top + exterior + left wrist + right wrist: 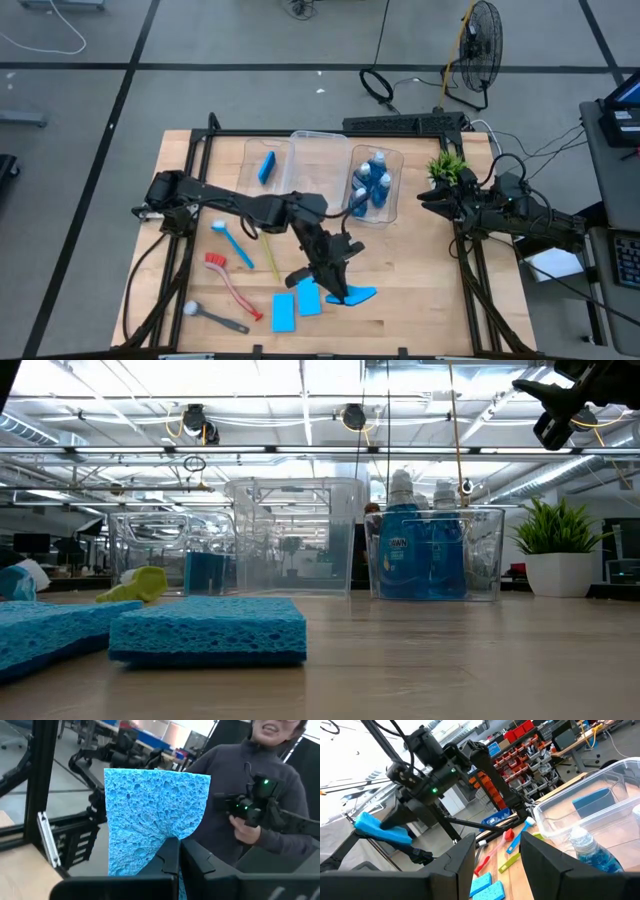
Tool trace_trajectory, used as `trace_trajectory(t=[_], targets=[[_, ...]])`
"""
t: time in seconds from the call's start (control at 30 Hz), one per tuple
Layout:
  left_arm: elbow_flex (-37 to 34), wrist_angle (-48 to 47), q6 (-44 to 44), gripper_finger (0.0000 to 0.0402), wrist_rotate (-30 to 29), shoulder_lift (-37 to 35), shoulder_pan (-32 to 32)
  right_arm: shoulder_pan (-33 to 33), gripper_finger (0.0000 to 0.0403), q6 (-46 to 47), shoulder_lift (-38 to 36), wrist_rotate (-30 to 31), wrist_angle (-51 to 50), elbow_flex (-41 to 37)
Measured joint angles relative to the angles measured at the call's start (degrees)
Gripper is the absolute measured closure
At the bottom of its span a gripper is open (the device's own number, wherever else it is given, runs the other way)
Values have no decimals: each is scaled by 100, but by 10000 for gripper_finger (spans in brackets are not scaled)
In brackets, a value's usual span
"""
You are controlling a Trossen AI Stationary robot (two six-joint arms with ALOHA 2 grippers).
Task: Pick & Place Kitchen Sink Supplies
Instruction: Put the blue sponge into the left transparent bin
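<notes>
My left gripper is over the near middle of the table, shut on a bright-blue sponge. Two more sponges lie flat on the table beside it, and another sponge lies in the left clear bin. The blue-liquid bottles stand in the right bin. The blue brush, yellow-green brush, red brush and grey-black brush lie on the table's left. My right gripper is open, raised at the right side by the plant. My left gripper pinches the sponge between its two fingers at the middle of one edge, where the sponge is squeezed in. The rest of the sponge stands out beyond the fingertips. In the right wrist view the sponge is lifted clear of the table.
A potted green plant stands at the far right, next to my right arm. Three clear bins sit at the far middle. A person in a grey top stands beyond the table's near edge, holding a dark device.
</notes>
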Motion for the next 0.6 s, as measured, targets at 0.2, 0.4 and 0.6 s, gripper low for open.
trace_trajectory(t=[0.2, 0.4, 0.6], targets=[[0, -61, -60, 400, -114, 0, -2, 0, 261, -1, 0, 0, 0, 0], [0, -1417, -315, 400, -1904, -2, 55, 0, 261, -1, 0, 0, 0, 0], [-9, -2758, -822, 400, -3385, -85, 91, 0, 261, -1, 0, 0, 0, 0]])
